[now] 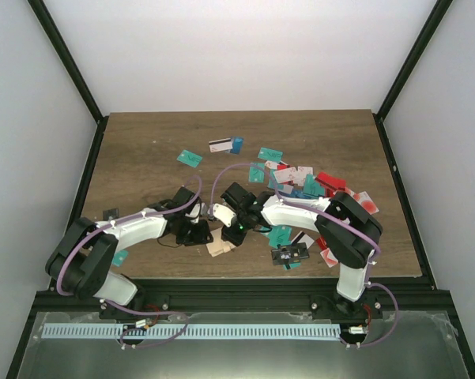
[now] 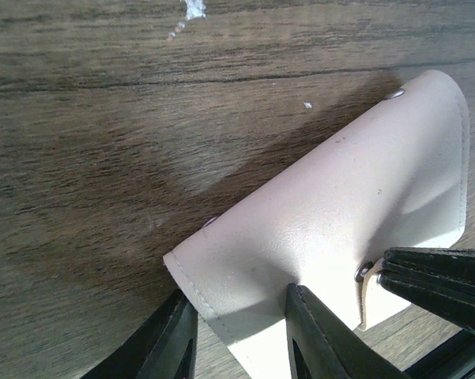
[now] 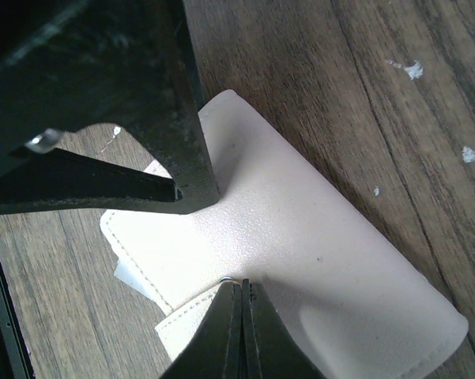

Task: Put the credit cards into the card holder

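Left gripper (image 2: 239,300) fingers clamp the card holder (image 2: 340,189) narrowly, at the table (image 1: 142,142)'s 6 o'clock. The right gripper (image 3: 242,292), closed tight, pinches its snap tab. Credit cards (image 1: 330,182) lie scattered mostly toward 3 o'clock, so loading seems barely begun.

No text, label, brand, number or sign except "VIP" on a black card can be read in any of the three views. The small thin plastic cards (image 1: 219,145) strewn on the brown wooden table (image 1: 142,150) are seen too small for other print to be made out. On the pale beige leather folding card holder (image 2: 340,229) only plain grain and stitching are shown.
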Controlling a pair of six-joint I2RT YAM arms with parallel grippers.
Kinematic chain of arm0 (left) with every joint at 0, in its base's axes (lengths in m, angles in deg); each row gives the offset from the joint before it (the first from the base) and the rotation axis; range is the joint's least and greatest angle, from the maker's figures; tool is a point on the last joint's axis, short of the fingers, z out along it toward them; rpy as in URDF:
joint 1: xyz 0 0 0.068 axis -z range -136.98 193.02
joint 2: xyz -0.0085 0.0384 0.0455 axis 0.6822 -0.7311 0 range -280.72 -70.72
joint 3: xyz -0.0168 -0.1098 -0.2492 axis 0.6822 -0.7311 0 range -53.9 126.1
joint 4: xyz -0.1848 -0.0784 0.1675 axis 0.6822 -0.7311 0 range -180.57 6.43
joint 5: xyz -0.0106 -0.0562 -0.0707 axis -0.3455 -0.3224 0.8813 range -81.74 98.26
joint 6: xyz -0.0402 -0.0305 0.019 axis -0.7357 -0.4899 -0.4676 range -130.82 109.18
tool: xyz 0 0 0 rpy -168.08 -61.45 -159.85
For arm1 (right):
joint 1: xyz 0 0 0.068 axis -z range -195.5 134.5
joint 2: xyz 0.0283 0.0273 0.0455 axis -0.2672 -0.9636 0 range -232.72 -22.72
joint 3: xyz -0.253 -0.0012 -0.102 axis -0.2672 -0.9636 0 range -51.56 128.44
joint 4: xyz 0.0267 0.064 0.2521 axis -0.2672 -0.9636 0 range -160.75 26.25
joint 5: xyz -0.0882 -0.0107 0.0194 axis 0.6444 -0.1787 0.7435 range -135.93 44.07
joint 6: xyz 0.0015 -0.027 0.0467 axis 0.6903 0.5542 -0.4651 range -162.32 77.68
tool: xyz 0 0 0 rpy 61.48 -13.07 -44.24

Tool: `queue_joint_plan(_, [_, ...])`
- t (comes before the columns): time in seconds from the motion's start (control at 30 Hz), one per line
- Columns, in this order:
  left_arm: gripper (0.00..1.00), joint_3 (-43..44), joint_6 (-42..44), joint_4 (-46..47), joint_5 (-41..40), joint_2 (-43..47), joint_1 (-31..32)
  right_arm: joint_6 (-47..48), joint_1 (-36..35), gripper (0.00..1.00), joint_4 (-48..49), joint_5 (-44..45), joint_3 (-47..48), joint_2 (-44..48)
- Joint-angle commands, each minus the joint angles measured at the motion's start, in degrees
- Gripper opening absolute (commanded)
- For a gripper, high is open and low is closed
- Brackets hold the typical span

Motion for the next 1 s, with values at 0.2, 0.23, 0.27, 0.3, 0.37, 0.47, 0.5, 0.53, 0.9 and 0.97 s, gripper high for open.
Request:
queue_joint_plan(0.2, [0.33,-2.11,-0.02,0.46,-0.45,-0.57,0.07,0.08,-0.22,0.01,1.06,0.14,2.21,-0.35])
queue_joint_plan(0.23, [0.33,-2.09,0.02,0.56,-0.43,-0.57,0.07,0.07,-0.24,0.01,0.86,0.25,2.39,-0.61])
queue_joint_plan(0.27, [0.33,-2.07,-0.01,0.60,-0.43,-0.57,0.07,0.09,-0.24,0.01,0.71,0.12,2.48,-0.89])
queue_joint_plan(0.3, [0.33,-1.99,-0.02,0.61,-0.43,-0.59,0.05,0.09,-0.24,0.01,0.62,-0.09,2.47,-1.15])
queue_joint_plan(0.37, [0.33,-2.11,0.03,0.59,-0.34,-0.73,0.03,-0.13,-0.23,0.01,0.73,-0.35,2.30,-1.18])
queue_joint_plan(0.47, [0.33,-2.25,0.03,0.75,-0.26,-0.78,0.07,-0.48,-0.33,0.01,1.04,-0.85,2.34,-0.90])
queue_joint_plan(0.5, [0.33,-2.28,-0.02,0.74,-0.25,-0.89,0.05,-0.52,-0.37,0.01,1.00,-1.00,2.49,-0.89])
queue_joint_plan(0.53, [0.33,-2.28,-0.01,0.85,-0.25,-0.90,0.07,-0.46,-0.34,0.01,0.92,-0.94,2.65,-0.95])
queue_joint_plan(0.9, [0.33,-2.76,0.14,0.85,-0.32,-1.01,0.07,-0.77,-0.33,0.01,1.60,-1.39,2.85,0.12])
queue_joint_plan(0.97, [0.33,-2.74,0.23,0.81,-0.32,-1.01,0.03,-0.79,-0.33,0.01,1.34,-1.44,3.05,-0.15])
